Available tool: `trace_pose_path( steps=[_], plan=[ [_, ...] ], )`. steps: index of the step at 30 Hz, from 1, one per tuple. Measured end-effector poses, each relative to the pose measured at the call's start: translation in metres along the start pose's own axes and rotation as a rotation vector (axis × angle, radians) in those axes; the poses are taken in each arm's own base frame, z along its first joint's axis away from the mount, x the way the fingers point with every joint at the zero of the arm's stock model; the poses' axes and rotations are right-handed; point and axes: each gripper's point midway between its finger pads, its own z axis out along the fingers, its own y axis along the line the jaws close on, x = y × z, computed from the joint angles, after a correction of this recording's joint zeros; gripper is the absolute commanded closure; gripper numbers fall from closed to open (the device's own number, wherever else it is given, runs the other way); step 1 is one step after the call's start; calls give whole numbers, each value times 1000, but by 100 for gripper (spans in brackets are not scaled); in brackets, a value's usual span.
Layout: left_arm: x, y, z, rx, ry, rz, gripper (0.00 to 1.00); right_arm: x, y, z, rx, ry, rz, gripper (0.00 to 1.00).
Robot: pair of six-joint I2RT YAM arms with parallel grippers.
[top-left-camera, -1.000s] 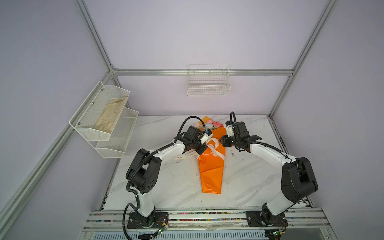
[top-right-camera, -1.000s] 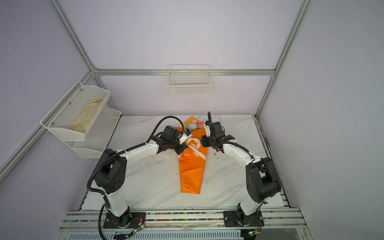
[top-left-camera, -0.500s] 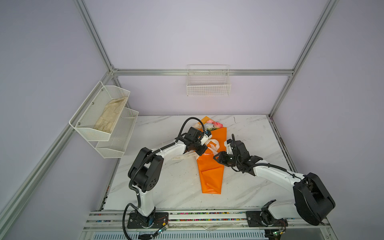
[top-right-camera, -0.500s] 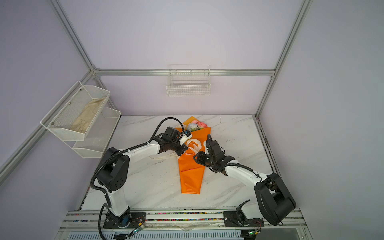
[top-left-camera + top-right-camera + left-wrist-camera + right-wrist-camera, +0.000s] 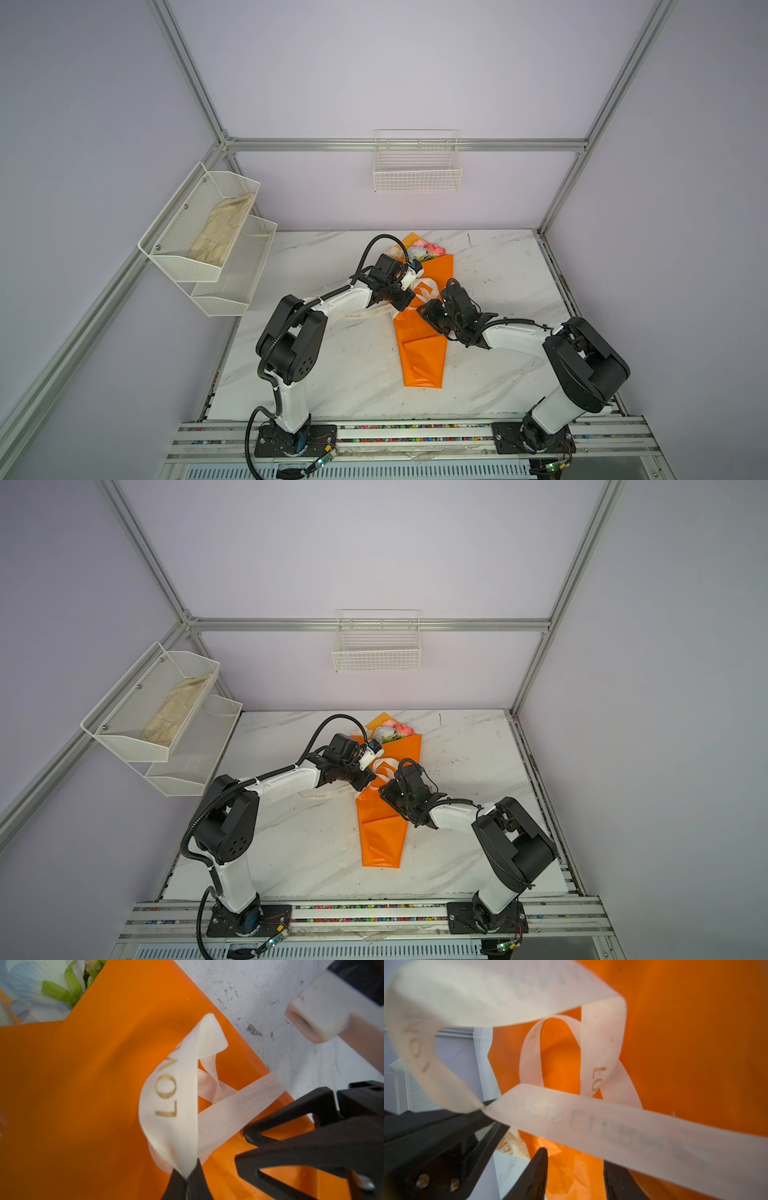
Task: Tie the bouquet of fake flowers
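Observation:
The bouquet of fake flowers (image 5: 422,345) (image 5: 382,833) lies on the marble table in orange wrapping paper, with its roses (image 5: 428,250) (image 5: 392,730) at the far end. A cream ribbon (image 5: 428,289) (image 5: 172,1095) (image 5: 612,1126) with gold print loops loosely over the wrap's middle. My left gripper (image 5: 408,303) (image 5: 189,1180) is shut on a fold of that ribbon. My right gripper (image 5: 429,311) (image 5: 575,1157) stands open just over the paper at the bouquet's right edge. A ribbon strand crosses in front of its fingertips, and nothing is pinched between them.
A ribbon tail (image 5: 357,316) trails left on the table under the left arm. A two-tier mesh shelf (image 5: 232,291) on the left wall holds a beige cloth (image 5: 220,232). A white wire basket (image 5: 417,174) hangs on the back wall.
The right gripper has left the ribbon's far right side and swung toward the near side, now low at the bouquet's right edge. The left gripper keeps its hold almost in place.

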Motion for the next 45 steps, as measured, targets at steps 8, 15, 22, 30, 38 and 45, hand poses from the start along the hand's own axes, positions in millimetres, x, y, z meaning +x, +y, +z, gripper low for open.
trace_pose_path(
  steps=[8,15,22,30,38,45],
  plan=[
    [0,-1,0,5,0,0,99,-3,3,13,-1,-100,117,56],
    [2,-2,2,15,5,-2,99,-13,10,20,-33,-182,221,67],
    [5,-3,4,22,16,-6,99,-12,-4,31,-3,-197,263,92],
    [5,-2,4,16,16,-12,98,-18,10,6,-3,-208,181,100],
    [14,1,11,4,44,-75,90,-19,32,-84,25,-189,-129,100],
    [17,1,14,8,55,-117,91,-34,-7,-118,223,-200,-331,100]
  ],
)
